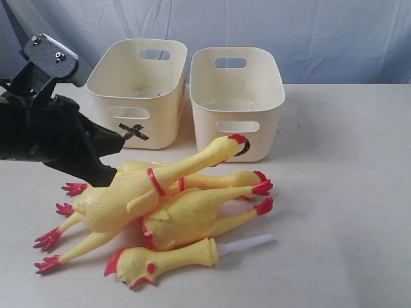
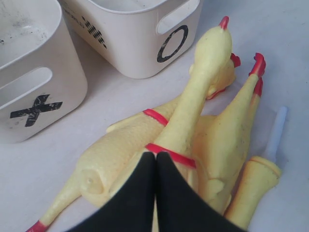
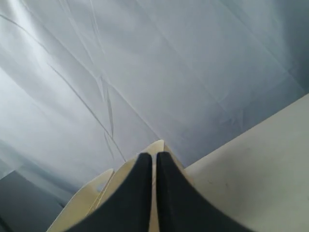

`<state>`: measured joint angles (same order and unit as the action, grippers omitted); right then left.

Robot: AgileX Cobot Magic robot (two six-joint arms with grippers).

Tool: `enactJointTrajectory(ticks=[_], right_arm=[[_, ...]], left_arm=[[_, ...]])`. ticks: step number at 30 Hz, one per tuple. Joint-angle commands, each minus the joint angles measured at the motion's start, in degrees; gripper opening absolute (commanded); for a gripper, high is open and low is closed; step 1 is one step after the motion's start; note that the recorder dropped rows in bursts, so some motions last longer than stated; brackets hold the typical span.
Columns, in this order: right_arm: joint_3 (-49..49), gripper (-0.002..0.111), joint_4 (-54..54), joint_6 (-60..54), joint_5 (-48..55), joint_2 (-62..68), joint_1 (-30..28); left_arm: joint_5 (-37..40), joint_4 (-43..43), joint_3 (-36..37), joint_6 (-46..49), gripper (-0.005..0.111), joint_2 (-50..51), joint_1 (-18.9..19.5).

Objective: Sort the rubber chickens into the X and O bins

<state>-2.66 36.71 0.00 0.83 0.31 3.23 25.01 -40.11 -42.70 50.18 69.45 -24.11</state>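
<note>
Exterior view shows the X bin [image 1: 160,119] and the O bin [image 1: 209,131] side by side at the back of the table [image 1: 347,192], both with nothing inside. Just before them three whole rubber chickens [image 1: 186,218] lie in a heap. The top chicken [image 1: 122,202] points its head toward the O bin. Nearest the front lies the head-and-neck chicken [image 1: 167,258] with its white tube [image 1: 247,242]. The left gripper [image 1: 106,168] hovers well above the body of the top chicken. Left wrist view shows this gripper [image 2: 155,154] with its two fingers pressed together, tips seen against the red neck band [image 2: 169,153] of the top chicken, nothing between them. Right wrist view shows the right gripper [image 3: 154,155] also closed and empty, high up before a cream bin rim [image 3: 161,145] and the grey cloth [image 3: 145,72]; which bin it is, I cannot tell.
</note>
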Motion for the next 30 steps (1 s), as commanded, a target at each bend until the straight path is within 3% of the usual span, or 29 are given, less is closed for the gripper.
enactJointTrajectory(ticks=[1,12,17,30], right_arm=[[-6.23,0.004,-0.54,-1.90,7.99,-0.31,0.28],[-20.49,0.004,0.24,-38.16,29.38,7.21,0.28],[-22.65,0.004,2.56,-47.38,33.22,14.65,1.58],[-30.28,0.004,12.66,-51.55,36.12,42.74,1.60]], left_arm=[[0.27,0.09,-0.29,0.03,0.000,0.22,-0.38],[0.27,0.09,-0.29,0.03,0.000,0.22,-0.38],[0.27,0.09,-0.29,0.03,0.000,0.22,-0.38],[0.27,0.09,-0.29,0.03,0.000,0.22,-0.38]])
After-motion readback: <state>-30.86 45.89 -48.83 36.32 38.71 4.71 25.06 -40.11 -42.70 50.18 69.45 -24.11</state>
